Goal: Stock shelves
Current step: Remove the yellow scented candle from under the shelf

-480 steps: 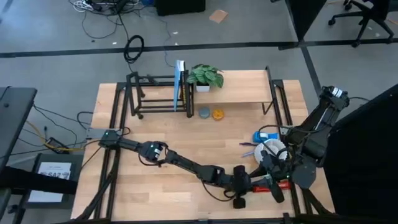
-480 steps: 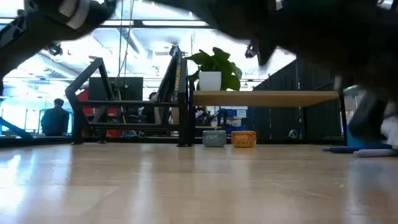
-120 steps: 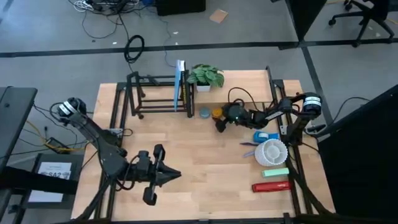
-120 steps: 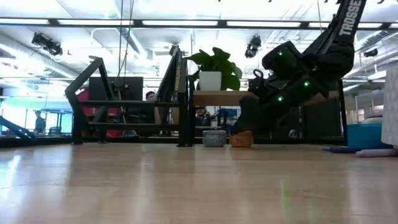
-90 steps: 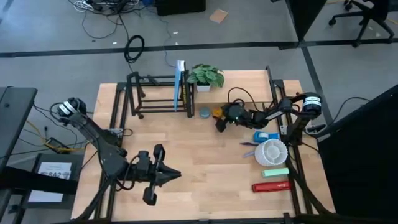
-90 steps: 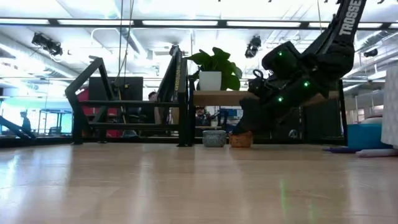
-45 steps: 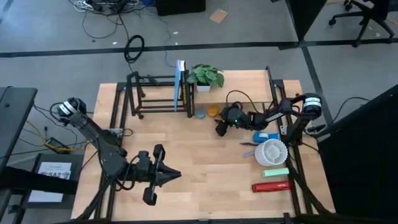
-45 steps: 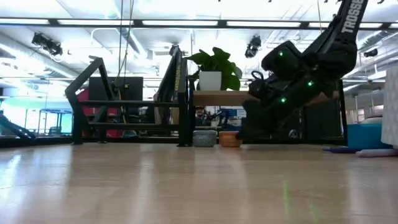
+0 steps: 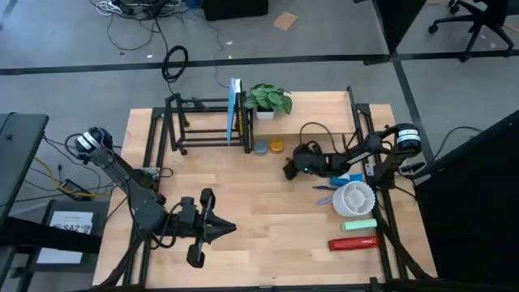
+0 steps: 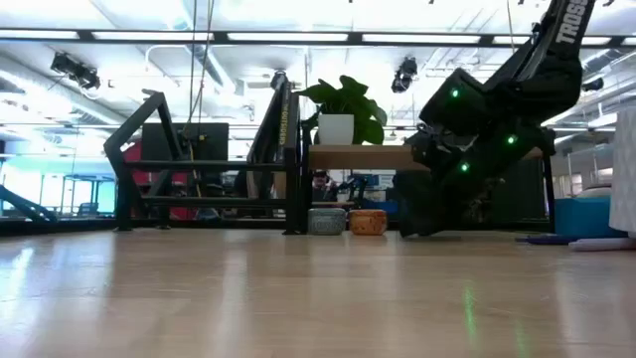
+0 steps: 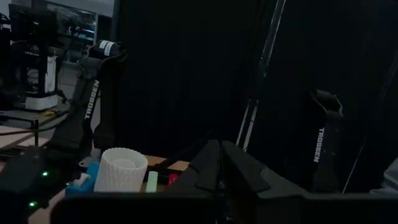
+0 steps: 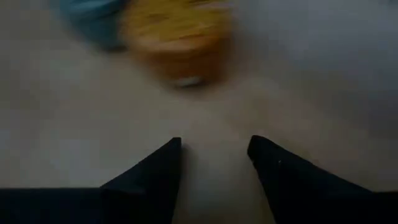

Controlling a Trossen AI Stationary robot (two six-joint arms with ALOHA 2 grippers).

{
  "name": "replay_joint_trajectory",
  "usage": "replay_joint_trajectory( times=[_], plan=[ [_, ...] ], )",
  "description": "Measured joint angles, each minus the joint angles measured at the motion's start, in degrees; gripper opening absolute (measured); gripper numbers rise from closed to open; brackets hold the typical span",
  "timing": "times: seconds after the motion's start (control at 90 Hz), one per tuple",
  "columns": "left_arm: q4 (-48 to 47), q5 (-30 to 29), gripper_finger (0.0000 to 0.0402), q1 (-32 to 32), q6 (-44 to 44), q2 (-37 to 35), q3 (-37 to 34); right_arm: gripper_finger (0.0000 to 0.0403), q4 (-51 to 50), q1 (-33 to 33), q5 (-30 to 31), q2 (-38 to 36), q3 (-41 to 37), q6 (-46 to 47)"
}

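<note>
The shelves are a wooden plank stand (image 9: 312, 115) carrying a potted plant (image 9: 268, 99), and a black rod rack (image 9: 203, 123) with a blue board (image 9: 234, 109) standing in it. Two small pots, grey-blue (image 9: 260, 148) and yellow (image 9: 277, 146), rest on the tabletop at the plank's near edge (image 10: 325, 221). My right gripper (image 9: 289, 170) is low over the table just near-right of the yellow pot (image 12: 177, 43), open (image 12: 214, 146) and apart from it. My left gripper (image 9: 225, 229) waits shut at the near left (image 11: 221, 163).
At the table's right side lie a white ribbed cup (image 9: 354, 197), a blue item (image 9: 347, 178), pens (image 9: 324, 188), a green block (image 9: 359, 225) and a red item (image 9: 354, 242). Bare tabletop (image 9: 268, 203) spreads between the two arms.
Both small pots have slid a little along the table toward its left edge, staying upright. My right gripper, which was against the yellow pot, has drawn back toward the near and right edges and now stands apart from it.
</note>
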Motion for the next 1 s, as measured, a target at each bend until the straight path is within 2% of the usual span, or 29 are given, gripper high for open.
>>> replay_joint_trajectory(
  times=[0.211,0.422,0.656,0.856,1.0],
  plan=[
    [-0.3,0.0,0.0000,0.0,0.0,0.0,0.0,0.0173,1.2,-6.5,0.7,0.1,-0.2,-0.6],
    [-0.9,0.0,0.0000,0.0,0.0,0.0,0.0,0.0173,5.7,-11.8,-6.6,0.2,-0.3,-6.5],
    [-1.2,0.0,0.0000,0.0,0.0,0.0,0.0,0.0172,8.7,-11.7,-11.4,0.3,-0.3,-11.7],
    [-1.2,0.0,0.0000,0.0,0.2,0.0,0.0,0.0172,16.3,-9.8,-15.8,0.3,-0.3,-18.4],
    [-1.1,0.0,0.0000,0.0,0.0,0.0,0.0,0.0172,17.1,-8.0,-17.9,0.3,-0.3,-22.6]
  ],
)
